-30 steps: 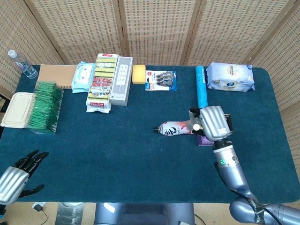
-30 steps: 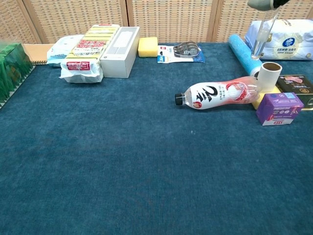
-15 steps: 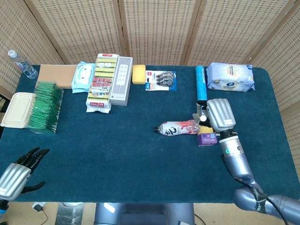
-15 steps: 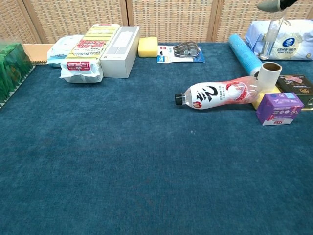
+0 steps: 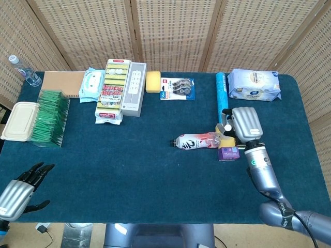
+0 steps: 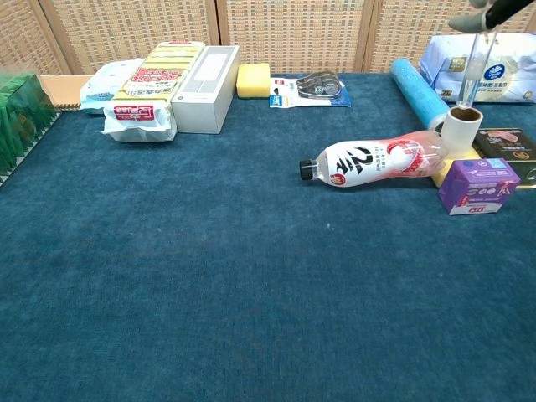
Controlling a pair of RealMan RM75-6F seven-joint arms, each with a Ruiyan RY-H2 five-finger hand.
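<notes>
Your clear, thin tube (image 6: pixel 475 69) hangs upright right of the table's (image 5: pixel 155 170) middle, its lower end over the white roll (image 6: pixel 461 127). Your right hand (image 5: pixel 247 124) pinches its top. Your left hand (image 5: pixel 18 191), fingers apart, hovers off the front-left corner.

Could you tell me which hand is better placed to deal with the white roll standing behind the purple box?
Probably the right hand: it hovers directly over the white roll beside the purple box. The left hand sits off the table's near-left corner, far away.
</notes>
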